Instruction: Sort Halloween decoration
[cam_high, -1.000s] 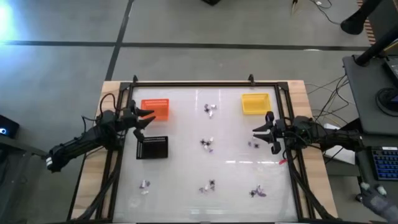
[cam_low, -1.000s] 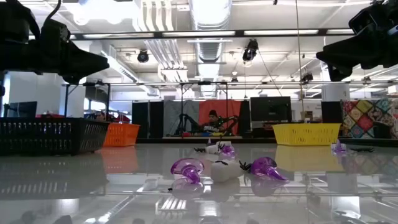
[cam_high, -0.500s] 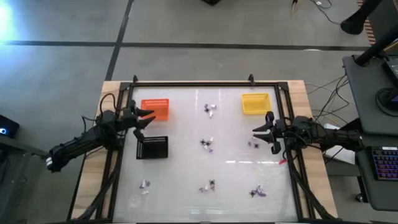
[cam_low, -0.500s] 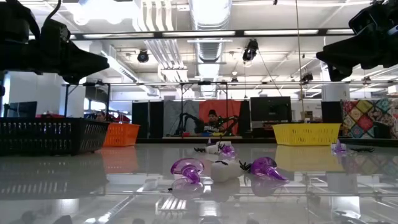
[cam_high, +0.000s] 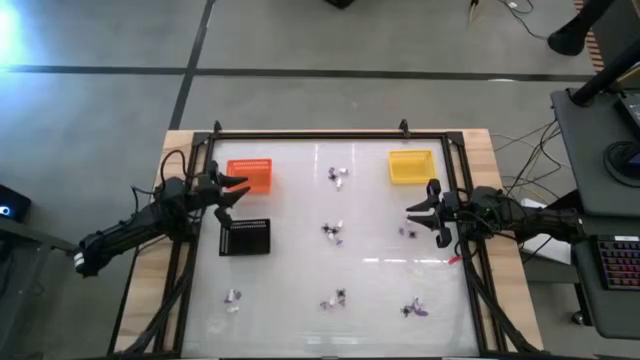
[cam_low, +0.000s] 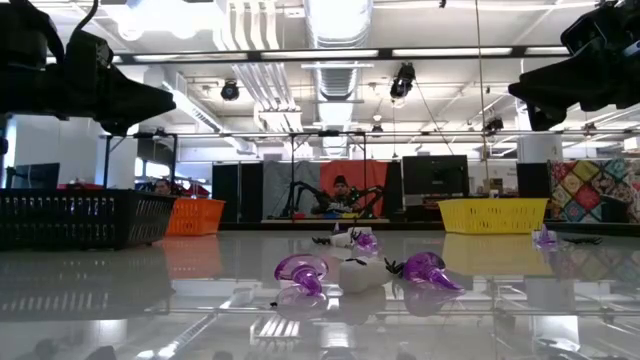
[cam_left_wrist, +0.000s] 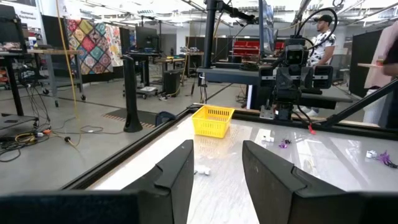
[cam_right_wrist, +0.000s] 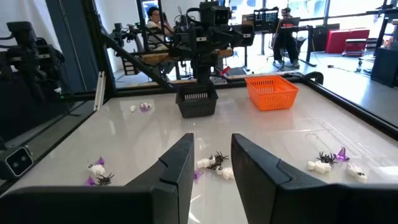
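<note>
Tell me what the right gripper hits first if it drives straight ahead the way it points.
Probably nothing close: the right gripper, open, hangs above the table, aimed across at the black mesh tray and the left arm behind it. Height is hard to judge.

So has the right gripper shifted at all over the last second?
No. In the high view the right gripper sits in the same spot below the yellow tray, fingers open and empty, as before.

Bright, even indoor light came from ceiling lamps (cam_low: 300, 52) seen in the low view. The glossy white table (cam_high: 300, 270) reflected them as pale streaks and mirrored the trays. A glare patch flared at the high view's left edge. Nearest trinkets in the low view looked soft.
</note>
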